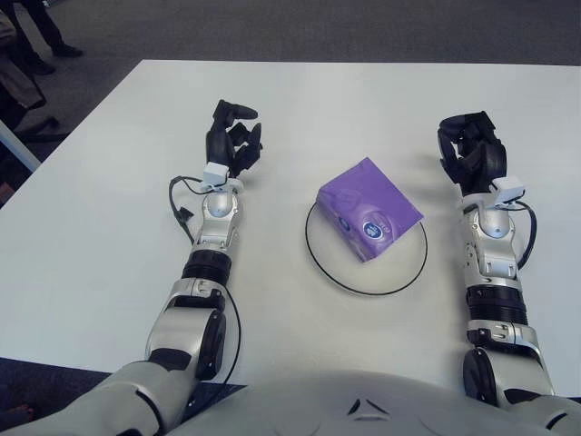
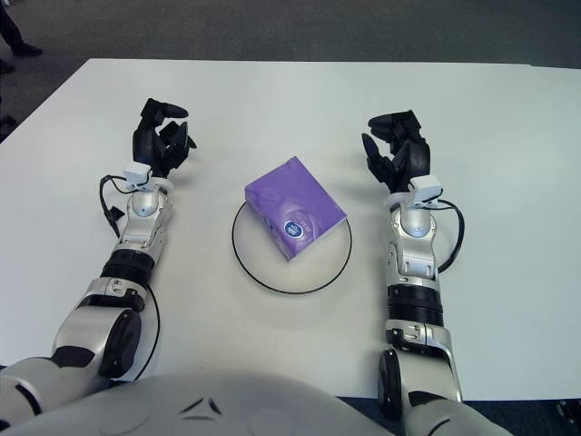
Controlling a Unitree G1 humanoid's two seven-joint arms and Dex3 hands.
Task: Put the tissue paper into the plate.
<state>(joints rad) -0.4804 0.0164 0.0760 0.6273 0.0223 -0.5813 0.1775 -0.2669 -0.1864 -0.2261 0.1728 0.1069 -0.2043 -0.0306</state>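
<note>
The right hand's (image 1: 470,150) three dark fingers are loosely curled and apart, holding nothing; the hand shows to the right of the plate, well clear of it. The left hand (image 1: 231,141) mirrors it on the other side, its fingers likewise relaxed and empty, with a thin black cable (image 1: 179,202) looping beside its wrist.

Between the two hands sits the purple rectangular pack of tissue paper (image 1: 368,209), a round dark label on its near face. It lies inside the round white plate with a thin black rim (image 1: 313,259), turned at an angle, and its far corner appears to reach over the rim on the upper right. The plate stands on the flat white table (image 1: 91,254).

Judged from this, the placing looks done, with both hands free of the pack. The remaining risk is small: a hand sweeping inward could clip the pack's raised corner and push it off the rim, or shove the light plate across the smooth table. The loose cable could also snag if the left arm moves sharply.
</note>
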